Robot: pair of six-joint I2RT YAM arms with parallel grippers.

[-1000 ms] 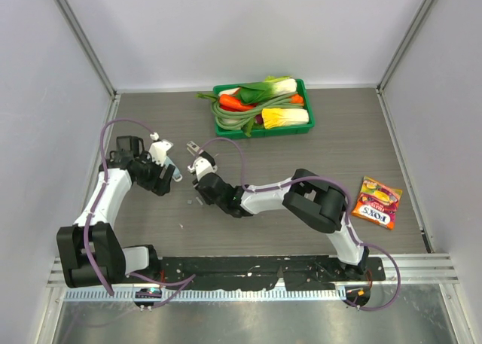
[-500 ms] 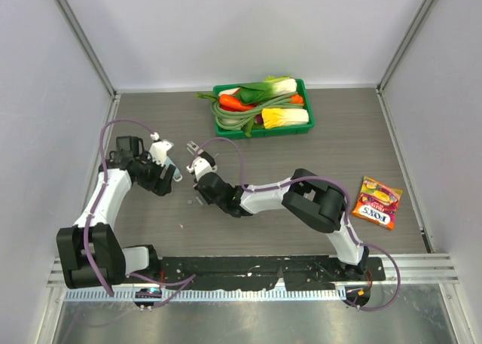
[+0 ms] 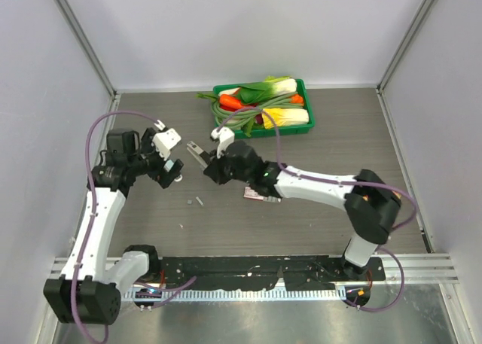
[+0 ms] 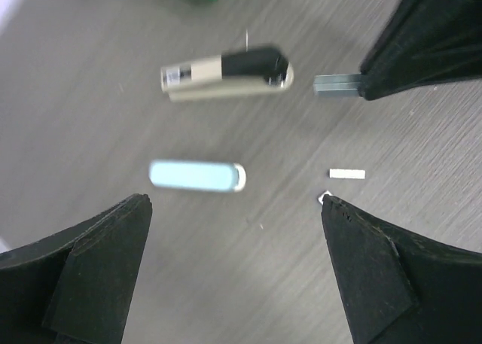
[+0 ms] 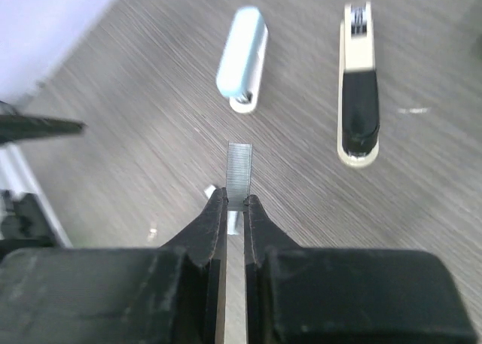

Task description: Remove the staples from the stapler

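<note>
One strip of staples (image 5: 239, 167) is now pinched in the right claw (image 5: 236, 202); left claw (image 4: 235, 201) has spread wide, stapler (image 4: 197, 176) lying free on the table (image 3: 339, 141), apparently unloaded.

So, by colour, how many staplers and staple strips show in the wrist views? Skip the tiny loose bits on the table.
Blue stapler: 1
Beige-and-black stapler: 1
Grey staple strip, pinched in the right gripper: 1
Total: 3
</note>
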